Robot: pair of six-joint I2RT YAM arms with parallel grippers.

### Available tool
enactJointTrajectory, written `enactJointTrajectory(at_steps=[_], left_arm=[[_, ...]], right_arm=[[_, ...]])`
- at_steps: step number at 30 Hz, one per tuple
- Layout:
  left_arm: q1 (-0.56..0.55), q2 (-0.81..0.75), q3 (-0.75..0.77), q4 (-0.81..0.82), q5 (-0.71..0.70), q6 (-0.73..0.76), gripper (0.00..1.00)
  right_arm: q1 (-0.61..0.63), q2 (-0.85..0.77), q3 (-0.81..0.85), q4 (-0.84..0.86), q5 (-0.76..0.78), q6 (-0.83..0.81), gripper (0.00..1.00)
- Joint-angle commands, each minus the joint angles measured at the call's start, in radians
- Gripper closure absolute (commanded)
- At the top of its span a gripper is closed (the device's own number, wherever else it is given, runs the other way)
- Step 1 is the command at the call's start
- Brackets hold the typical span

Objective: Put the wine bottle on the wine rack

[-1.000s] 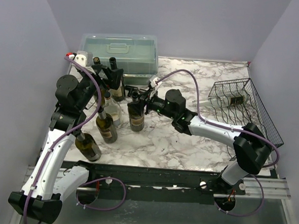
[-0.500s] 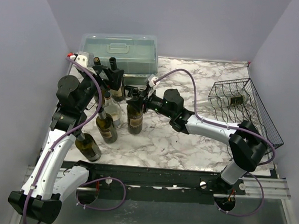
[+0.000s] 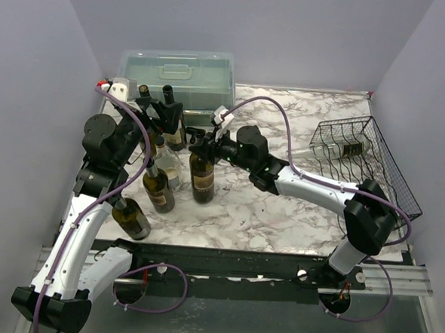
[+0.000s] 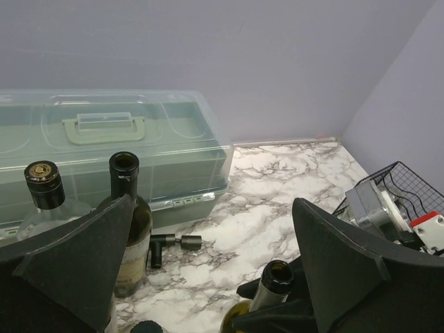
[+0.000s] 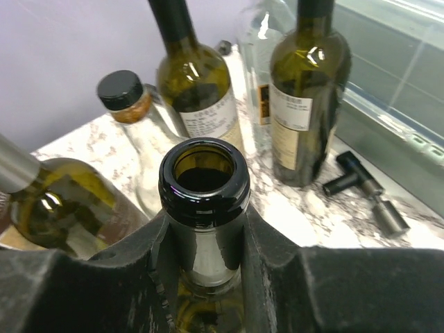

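A dark green wine bottle (image 3: 202,177) stands open-mouthed on the marble table. My right gripper (image 3: 200,141) is shut on its neck (image 5: 204,182), just under the lip, with fingers (image 5: 142,267) pressed to both sides. The black wire wine rack (image 3: 374,157) stands at the far right and has a clear bottle (image 3: 335,149) lying in it. My left gripper (image 3: 162,114) is open and empty above the back-left bottles. Its fingers (image 4: 76,263) are spread wide. The gripped bottle's neck (image 4: 275,279) shows low in the left wrist view.
A translucent grey-green box (image 3: 177,76) with a handle stands at the back. Several other bottles (image 3: 159,190) cluster at the left, one standing near the front edge (image 3: 132,217). A small black stopper (image 4: 170,244) lies in front of the box. The rack also shows in the left wrist view (image 4: 409,186).
My right wrist has shifted a little to the left and toward the back, staying at the bottle's neck. The left arm has barely moved.
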Motion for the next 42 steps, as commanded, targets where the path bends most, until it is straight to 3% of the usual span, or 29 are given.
enactJointTrajectory(at_steps=[1, 11, 18, 21, 25, 29, 42], left_arm=[[-0.005, -0.017, -0.013, 0.025, -0.025, 0.006, 0.01], [-0.012, -0.02, -0.02, 0.026, -0.069, 0.006, 0.02], [-0.029, -0.028, -0.025, 0.018, -0.122, 0.013, 0.02], [-0.04, -0.03, -0.025, 0.016, -0.122, 0.017, 0.02], [-0.056, -0.034, -0.025, 0.015, -0.148, 0.022, 0.02], [-0.083, -0.04, -0.028, 0.014, -0.182, 0.041, 0.02], [-0.129, -0.061, -0.037, 0.011, -0.235, 0.07, 0.02]], right_arm=[[0.003, -0.037, 0.09, -0.177, 0.116, -0.124, 0.99], [0.003, -0.081, 0.189, -0.539, 0.275, -0.436, 0.99], [0.003, -0.063, 0.275, -0.799, 0.313, -0.592, 0.99], [0.003, -0.044, 0.307, -0.881, 0.397, -0.626, 0.99], [0.003, -0.026, 0.277, -0.905, 0.567, -0.715, 0.99], [0.003, -0.004, 0.244, -0.927, 0.642, -0.798, 0.99], [0.0, 0.033, 0.232, -1.051, 0.605, -0.92, 0.99]])
